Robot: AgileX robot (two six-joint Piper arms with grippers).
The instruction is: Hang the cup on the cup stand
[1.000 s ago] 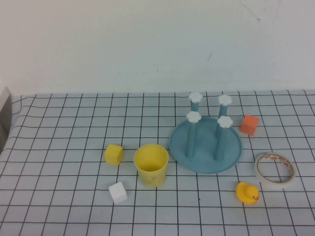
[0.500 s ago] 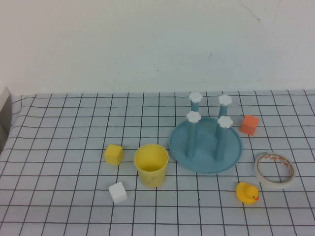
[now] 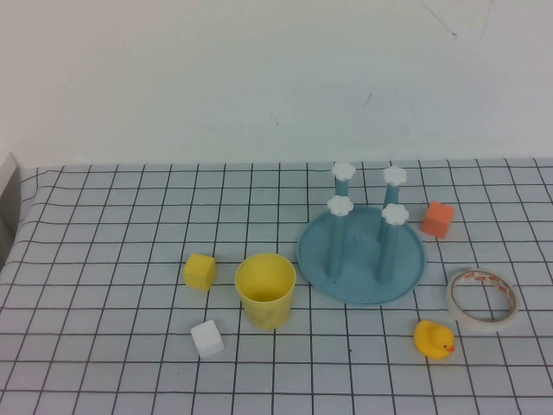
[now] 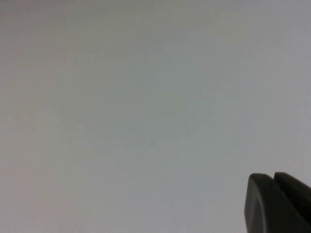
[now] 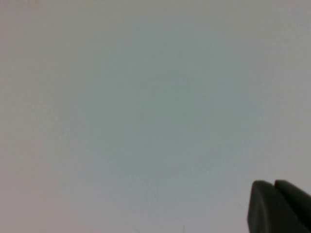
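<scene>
Background: plain white wall behind a table (image 3: 104,216) covered in a white cloth with a black grid.
Cup: yellow cup (image 3: 265,290) stands upright, mouth up, near the front middle of the table, just left of the cup stand and apart from it.
Cup stand: blue cup stand (image 3: 361,251) sits right of centre, a round dish with four upright pegs, each capped by a white flower; nothing hangs on any peg.
Yellow cube: small yellow cube (image 3: 200,271) lies left of the cup, close but not touching.
White cube: white cube (image 3: 206,338) lies in front of the cup, to its left.
Orange cube: orange cube (image 3: 438,219) sits just beyond the right edge of the stand's dish.
Tape roll: white tape roll (image 3: 482,299) lies flat at the right, near the stand.
Duck: yellow rubber duck (image 3: 433,339) sits in front of the tape roll, towards the near edge.
Left gripper: left gripper (image 4: 274,204) shows only in its own wrist view, a dark tip against blank white, away from the table things; its jaws are closed on nothing.
Right gripper: right gripper (image 5: 277,206) looks the same in its wrist view, facing blank white; jaws closed, empty.
</scene>
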